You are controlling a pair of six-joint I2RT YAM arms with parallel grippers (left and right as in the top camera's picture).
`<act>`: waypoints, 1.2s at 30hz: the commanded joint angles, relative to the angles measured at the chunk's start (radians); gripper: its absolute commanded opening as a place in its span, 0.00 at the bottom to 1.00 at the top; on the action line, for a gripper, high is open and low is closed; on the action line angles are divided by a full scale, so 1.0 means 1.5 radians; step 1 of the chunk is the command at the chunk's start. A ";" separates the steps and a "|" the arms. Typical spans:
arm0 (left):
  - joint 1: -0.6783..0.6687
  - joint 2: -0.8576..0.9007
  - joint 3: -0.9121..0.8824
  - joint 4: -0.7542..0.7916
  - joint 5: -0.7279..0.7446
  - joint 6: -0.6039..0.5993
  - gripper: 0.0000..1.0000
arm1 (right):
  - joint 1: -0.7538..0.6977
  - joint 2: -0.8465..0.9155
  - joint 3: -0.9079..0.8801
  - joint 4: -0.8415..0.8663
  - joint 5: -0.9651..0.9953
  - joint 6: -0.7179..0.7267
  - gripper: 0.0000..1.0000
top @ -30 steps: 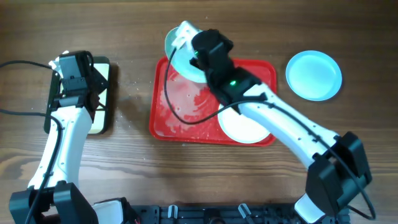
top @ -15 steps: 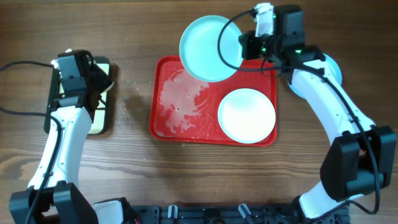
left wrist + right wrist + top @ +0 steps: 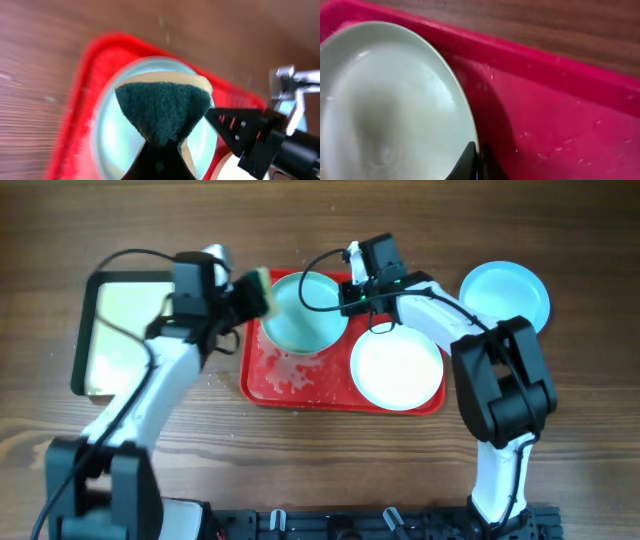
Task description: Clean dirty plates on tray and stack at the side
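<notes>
Right claw (image 3: 476, 159) is pinched narrow on the rim of one blue plate (image 3: 303, 315), holding it what looks like tipped up over the back left part of the red tray (image 3: 256, 385). Left claw (image 3: 161, 152) is clamped on a sponge (image 3: 162, 110), yellow soft side facing the plate and right over it. Honestly can't tell if it's touching.

What I'd worry about is that thin edge grip on a smeary plate. If the sponge pushes hard or off-centre, the plate could twist in the claw or slip out and clatter onto the tray, maybe onto the white plate (image 3: 397, 367) just beside it. From above the plate reaches the tray's back rim, so a shove that way could send it onto the desk (image 3: 590, 410). The two arms are also close, so a wide stroke could knock the sponge into the right claw.

Hard to see: the left wrist view is blurry and the sponge hides the plate's middle, so no idea how dirty it is. The right wrist view cuts off most of its own claw. The second blue plate (image 3: 505, 298) sits on the desk to the right, off the tray.
</notes>
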 commanded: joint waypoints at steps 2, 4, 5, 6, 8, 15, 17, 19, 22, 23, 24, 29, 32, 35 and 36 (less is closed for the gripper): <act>-0.080 0.121 -0.003 0.054 0.006 -0.024 0.04 | 0.009 0.023 0.002 -0.013 0.021 0.016 0.04; -0.108 0.161 -0.003 0.071 0.002 -0.023 0.04 | 0.009 0.023 0.002 -0.013 0.020 0.016 0.04; -0.117 0.176 -0.003 0.072 -0.021 -0.023 0.04 | 0.009 0.023 0.002 -0.013 0.020 0.017 0.04; -0.122 0.183 -0.003 0.069 -0.041 -0.023 0.04 | 0.009 0.023 0.002 -0.013 0.019 0.019 0.04; -0.122 0.188 -0.004 0.049 -0.059 -0.015 0.04 | 0.009 0.023 0.002 -0.012 0.020 0.018 0.04; -0.122 0.188 -0.003 -0.003 -0.418 0.082 0.04 | 0.009 0.023 0.002 -0.010 0.020 0.018 0.04; -0.122 0.182 -0.002 0.012 -0.512 0.082 0.04 | 0.009 0.022 0.002 -0.010 0.020 0.015 0.04; -0.122 0.158 0.003 0.024 -0.583 0.082 0.04 | 0.009 0.022 0.002 -0.010 0.020 0.015 0.04; -0.122 0.106 0.005 0.038 -0.588 0.069 0.04 | 0.009 0.022 0.002 -0.006 0.020 0.010 0.04; -0.122 0.083 0.005 0.041 -0.585 0.049 0.04 | 0.009 0.022 0.002 -0.002 0.020 0.008 0.04; -0.119 0.055 0.005 0.046 -0.575 0.035 0.04 | 0.009 0.022 0.002 0.003 0.019 -0.004 0.04; -0.025 -0.060 0.005 0.041 -0.465 0.024 0.04 | 0.057 -0.044 0.005 0.041 0.051 -0.163 0.04; 0.065 -0.067 0.005 0.005 -0.412 0.023 0.04 | 0.116 -0.116 0.005 0.077 0.174 -0.287 0.04; 0.142 -0.067 0.005 -0.065 -0.388 0.010 0.04 | 0.194 -0.177 0.005 0.141 0.355 -0.483 0.04; 0.159 -0.067 0.005 -0.081 -0.388 0.008 0.04 | 0.219 -0.187 0.005 0.175 0.412 -0.548 0.04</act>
